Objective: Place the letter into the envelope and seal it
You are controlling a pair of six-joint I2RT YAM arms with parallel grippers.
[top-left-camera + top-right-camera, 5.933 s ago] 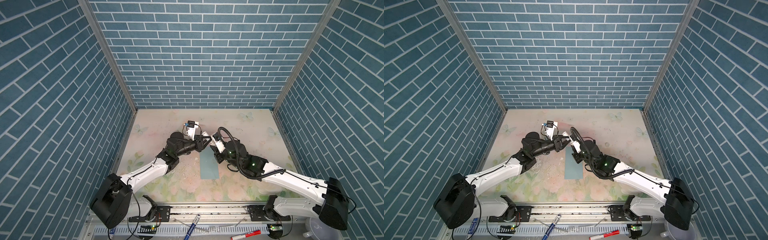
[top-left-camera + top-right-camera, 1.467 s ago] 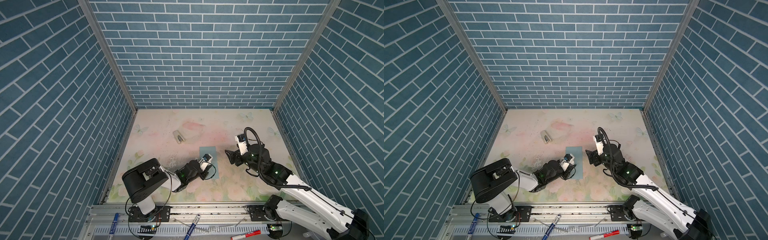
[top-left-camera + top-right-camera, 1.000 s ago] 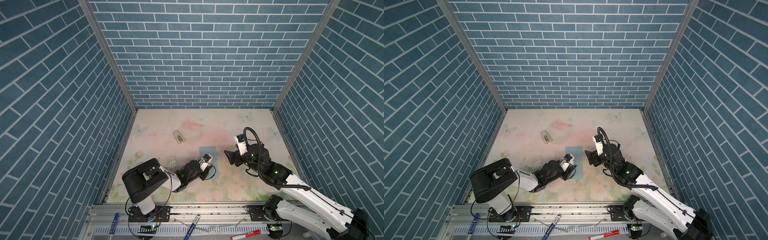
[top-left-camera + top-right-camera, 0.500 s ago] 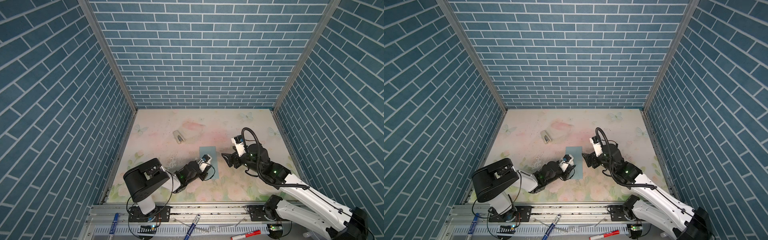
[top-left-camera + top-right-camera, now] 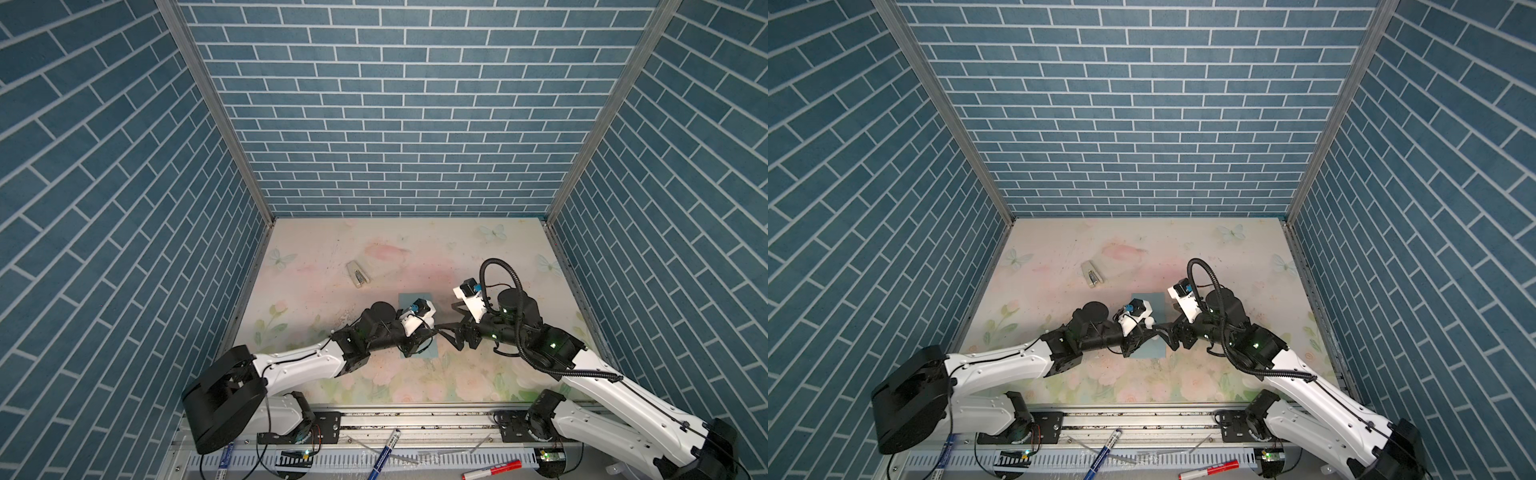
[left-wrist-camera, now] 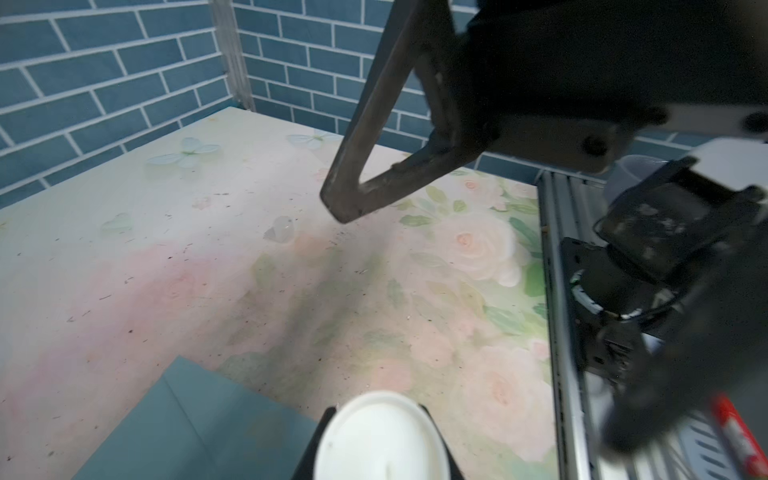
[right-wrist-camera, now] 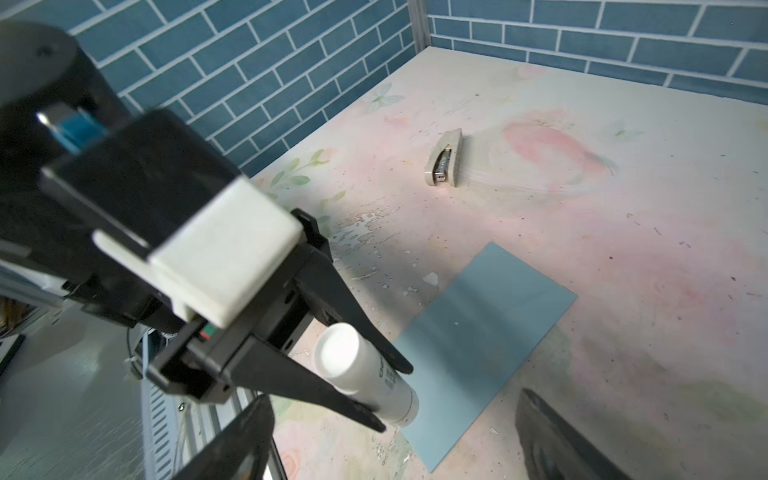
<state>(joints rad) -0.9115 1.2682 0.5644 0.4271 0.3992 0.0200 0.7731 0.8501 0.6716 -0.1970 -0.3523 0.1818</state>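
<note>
The teal envelope [image 5: 430,354] [image 5: 1150,300] [image 7: 478,332] [image 6: 187,424] lies flat on the floral table, partly hidden under both grippers in both top views. My left gripper [image 5: 432,332] [image 5: 1152,328] [image 7: 395,399] hovers over its near half, shut on a white glue stick [image 7: 365,370] [image 6: 380,436]. My right gripper [image 5: 445,318] [image 5: 1165,318] [image 7: 395,440] faces it from the right with its jaws wide open and nothing between them; one of its fingers [image 6: 353,187] hangs just ahead of the glue stick. The letter is out of view.
A beige stapler [image 5: 358,274] [image 5: 1092,273] [image 7: 444,164] lies on the table behind and left of the envelope. Blue brick walls close off three sides. Pens and a red marker [image 5: 492,469] [image 5: 1208,459] lie on the front rail.
My left arm has carried the glue stick down and toward the near side, over the envelope. My right gripper has moved left toward it and opened wider.
</note>
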